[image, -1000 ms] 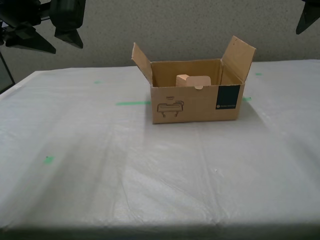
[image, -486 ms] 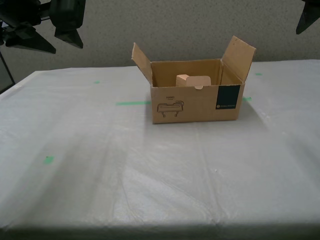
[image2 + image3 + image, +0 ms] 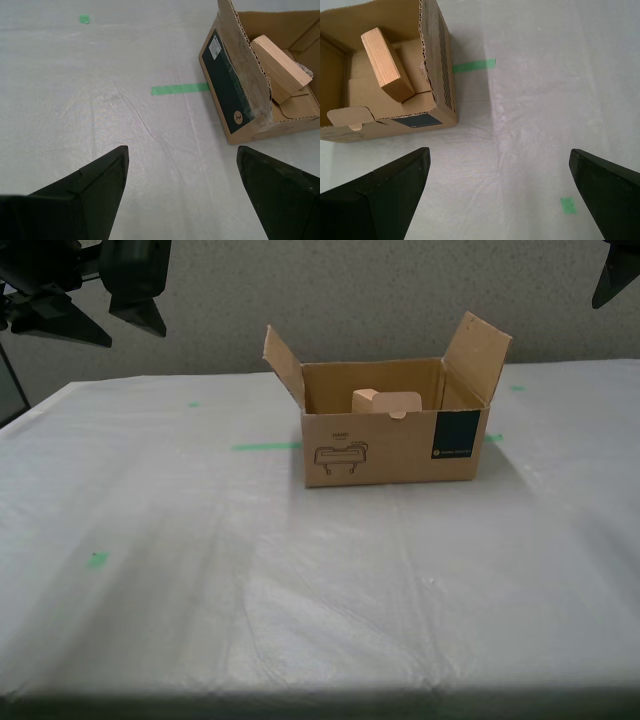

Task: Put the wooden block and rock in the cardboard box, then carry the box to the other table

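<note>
The cardboard box (image 3: pixel 395 445) stands on the other table (image 3: pixel 320 600) with both side flaps up. The wooden block (image 3: pixel 385 401) leans tilted inside it, also seen as the block (image 3: pixel 277 62) and the block (image 3: pixel 387 65). The rock (image 3: pixel 305 67) peeks out behind the block in the second wrist view only. My second gripper (image 3: pixel 181 150) hangs open above the film, off the box's dark teal side (image 3: pixel 225 80), at the exterior view's upper left (image 3: pixel 135 332). My first gripper (image 3: pixel 498 151) hangs open off the opposite side of the box (image 3: pixel 445 75), at the exterior view's upper right (image 3: pixel 612 278). Neither gripper holds anything.
Green tape strips (image 3: pixel 265 447) (image 3: pixel 475 65) lie beside the box, and small green marks (image 3: pixel 97 560) (image 3: pixel 84 19) dot the wrinkled film. A grey wall (image 3: pixel 350 300) runs behind the table. The table's near edge (image 3: pixel 320 695) lies at the bottom of the exterior view.
</note>
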`<state>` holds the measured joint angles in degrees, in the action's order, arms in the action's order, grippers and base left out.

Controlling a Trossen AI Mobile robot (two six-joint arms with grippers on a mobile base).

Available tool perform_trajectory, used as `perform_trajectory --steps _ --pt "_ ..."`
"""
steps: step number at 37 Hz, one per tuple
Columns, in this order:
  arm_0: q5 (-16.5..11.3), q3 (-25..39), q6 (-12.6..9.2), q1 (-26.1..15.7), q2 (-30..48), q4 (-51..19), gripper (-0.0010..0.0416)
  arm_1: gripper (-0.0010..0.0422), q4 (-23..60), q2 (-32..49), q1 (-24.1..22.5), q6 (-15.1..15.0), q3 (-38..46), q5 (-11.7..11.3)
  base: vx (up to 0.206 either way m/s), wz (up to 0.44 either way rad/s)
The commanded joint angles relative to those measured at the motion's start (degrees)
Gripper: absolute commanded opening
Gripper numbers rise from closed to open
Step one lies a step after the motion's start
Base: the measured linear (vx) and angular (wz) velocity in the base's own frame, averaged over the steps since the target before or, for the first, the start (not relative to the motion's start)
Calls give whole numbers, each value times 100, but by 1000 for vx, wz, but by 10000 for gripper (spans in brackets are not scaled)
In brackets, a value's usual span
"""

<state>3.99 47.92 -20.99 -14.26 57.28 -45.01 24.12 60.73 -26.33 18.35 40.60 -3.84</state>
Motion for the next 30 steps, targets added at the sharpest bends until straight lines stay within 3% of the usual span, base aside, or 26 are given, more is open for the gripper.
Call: perform_trajectory --steps 1,30 --pt "37 2 -26 -4 -2 2 388 293 -4 -2 0 13 0 -26 0 0" --pt "37 2 -26 -4 -2 2 388 293 -2 -2 0 13 0 -26 0 0"
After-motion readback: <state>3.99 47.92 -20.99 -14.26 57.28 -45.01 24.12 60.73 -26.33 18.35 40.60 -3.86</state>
